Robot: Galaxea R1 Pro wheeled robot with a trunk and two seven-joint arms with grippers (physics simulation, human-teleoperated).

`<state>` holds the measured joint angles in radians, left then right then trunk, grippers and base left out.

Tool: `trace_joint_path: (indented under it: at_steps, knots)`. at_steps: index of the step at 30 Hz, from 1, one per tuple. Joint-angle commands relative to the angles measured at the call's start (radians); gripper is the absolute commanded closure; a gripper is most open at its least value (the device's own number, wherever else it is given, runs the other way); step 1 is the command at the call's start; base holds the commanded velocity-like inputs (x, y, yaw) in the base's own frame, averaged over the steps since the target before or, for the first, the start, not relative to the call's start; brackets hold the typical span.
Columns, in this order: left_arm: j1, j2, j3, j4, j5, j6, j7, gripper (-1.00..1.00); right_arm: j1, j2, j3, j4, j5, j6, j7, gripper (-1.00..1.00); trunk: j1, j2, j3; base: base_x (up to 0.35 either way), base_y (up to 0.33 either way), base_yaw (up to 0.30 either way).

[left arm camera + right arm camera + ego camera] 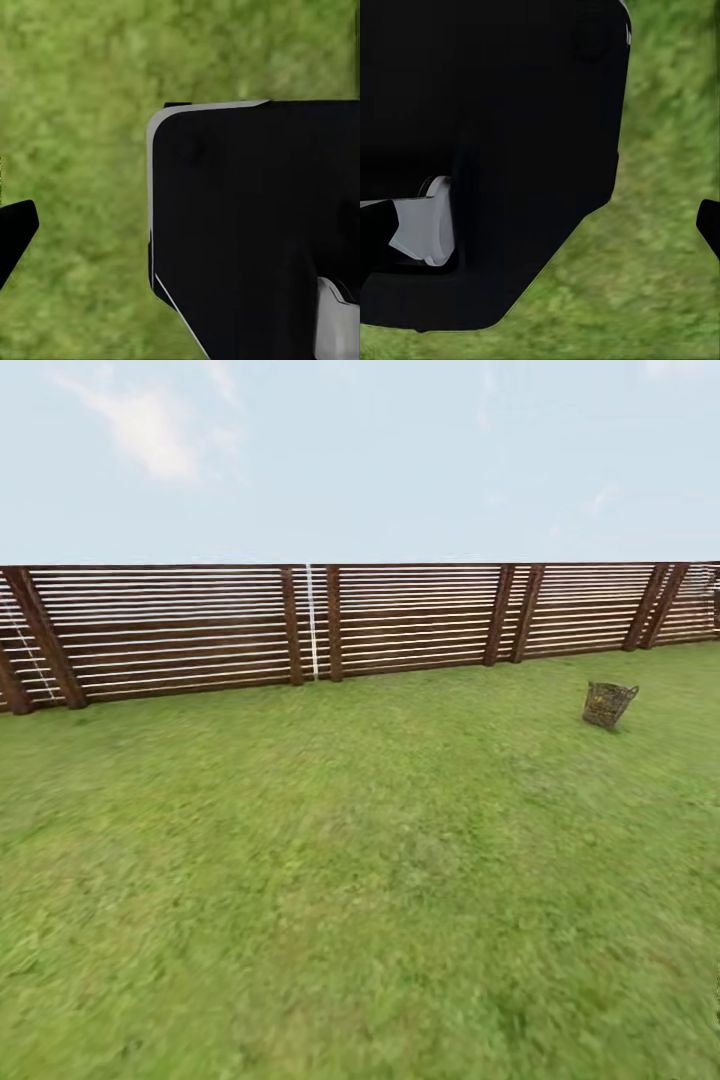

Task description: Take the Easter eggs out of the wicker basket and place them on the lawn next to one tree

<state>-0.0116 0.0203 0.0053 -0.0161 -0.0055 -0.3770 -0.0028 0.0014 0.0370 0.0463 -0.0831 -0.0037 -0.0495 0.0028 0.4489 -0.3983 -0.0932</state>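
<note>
The wicker basket (pixel 609 704) stands small and far off on the lawn (pixel 330 880), at the right of the head view a short way in front of the fence. Yellow shows through its weave, but I cannot make out single Easter eggs at this distance. No tree is in view. In the left wrist view one dark fingertip (pixel 15 232) juts in over grass beside the robot's black body (pixel 255 225). In the right wrist view a dark fingertip (pixel 711 225) shows at the frame's edge. Neither gripper's opening can be judged.
A long brown slatted fence (pixel 300 625) runs across the back of the lawn, with sky above it. Open grass stretches between me and the basket. The robot's black body (pixel 495 150) takes up much of the right wrist view.
</note>
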Motion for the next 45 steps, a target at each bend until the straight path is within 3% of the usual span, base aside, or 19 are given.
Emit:
trace_joint_path:
  at_steps: [1, 18, 45]
  knots:
    - [-0.001, 0.000, 0.001, 0.001, -0.001, -0.003, 0.000, -1.00, 0.000, 0.000, 0.004, -0.001, -0.001, -0.001, 0.000, -1.00, 0.001, -0.002, -0.002, 0.338, 0.000, -0.273]
    - [-0.001, 0.000, 0.001, 0.001, -0.001, -0.003, 0.001, -1.00, 0.000, 0.000, 0.006, -0.001, 0.001, -0.002, 0.001, -1.00, 0.001, -0.002, -0.002, 0.338, 0.000, -0.107]
    - [-0.001, 0.000, 0.001, 0.001, -0.001, -0.003, 0.001, -1.00, 0.000, 0.000, 0.005, -0.001, 0.000, -0.003, 0.001, -1.00, 0.001, -0.002, -0.002, 0.337, 0.000, -0.264]
